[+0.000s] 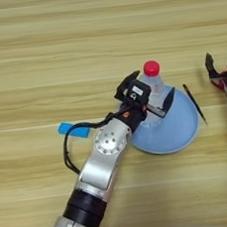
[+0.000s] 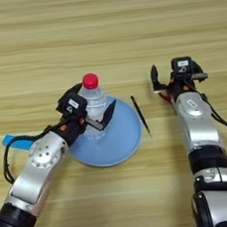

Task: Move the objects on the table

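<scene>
While 1 bottle (image 2: 93,104) stands upright in 1 blue plate (image 2: 119,135), the left gripper's (image 2: 90,109) jaws sit spread around it; the right gripper's (image 2: 177,80) jaws spread over red scissors (image 2: 166,95).

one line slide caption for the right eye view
Left gripper open around the red-capped bottle on the blue plate; right gripper beside the black stick.
</scene>
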Motion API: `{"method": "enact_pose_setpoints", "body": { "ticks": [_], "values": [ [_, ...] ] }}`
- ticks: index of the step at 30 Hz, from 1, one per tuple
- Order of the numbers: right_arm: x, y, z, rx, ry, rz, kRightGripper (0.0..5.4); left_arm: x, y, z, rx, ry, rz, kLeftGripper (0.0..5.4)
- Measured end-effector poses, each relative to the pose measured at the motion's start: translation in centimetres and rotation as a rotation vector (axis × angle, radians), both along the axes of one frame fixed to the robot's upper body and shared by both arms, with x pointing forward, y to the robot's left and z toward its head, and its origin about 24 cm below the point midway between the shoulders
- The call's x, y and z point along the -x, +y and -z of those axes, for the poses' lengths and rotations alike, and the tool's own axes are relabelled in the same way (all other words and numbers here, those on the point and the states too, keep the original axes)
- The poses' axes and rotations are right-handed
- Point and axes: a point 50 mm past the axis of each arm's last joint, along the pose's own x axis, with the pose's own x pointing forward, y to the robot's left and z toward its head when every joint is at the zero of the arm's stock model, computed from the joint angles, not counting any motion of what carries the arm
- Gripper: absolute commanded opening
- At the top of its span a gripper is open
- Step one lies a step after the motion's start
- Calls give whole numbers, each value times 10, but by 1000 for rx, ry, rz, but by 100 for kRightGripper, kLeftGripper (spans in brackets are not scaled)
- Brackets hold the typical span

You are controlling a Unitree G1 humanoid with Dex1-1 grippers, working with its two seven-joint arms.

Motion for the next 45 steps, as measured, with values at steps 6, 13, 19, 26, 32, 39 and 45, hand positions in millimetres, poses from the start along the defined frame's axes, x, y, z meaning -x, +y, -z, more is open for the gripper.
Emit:
{"method": "enact_pose_setpoints", "body": {
  "ticks": [6, 13, 19, 26, 32, 39, 45],
  "values": [
    [0, 0, 0, 0, 1, 0, 540, 2, -1, -8, 16, -35, 13, 537],
    [0, 0, 0, 0, 1, 0, 540, 3, 0, -9, 25, -41, 17, 537],
    [0, 0, 0, 0, 1, 0, 540, 4, 1, -20, 60, -82, 19, 537],
    [0, 0, 0, 0, 1, 0, 540, 4, 2, -28, 104, -122, 19, 537],
    [0, 0, 0, 1, 1, -1, 540, 7, 3, -40, 161, -169, 37, 537],
    [0, 0, 1, 1, 3, -1, 540, 13, 4, -54, 226, -226, 70, 537],
    [0, 0, 1, 2, 6, 0, 540, 14, 13, -69, 290, -281, 41, 537]
  ]
}}
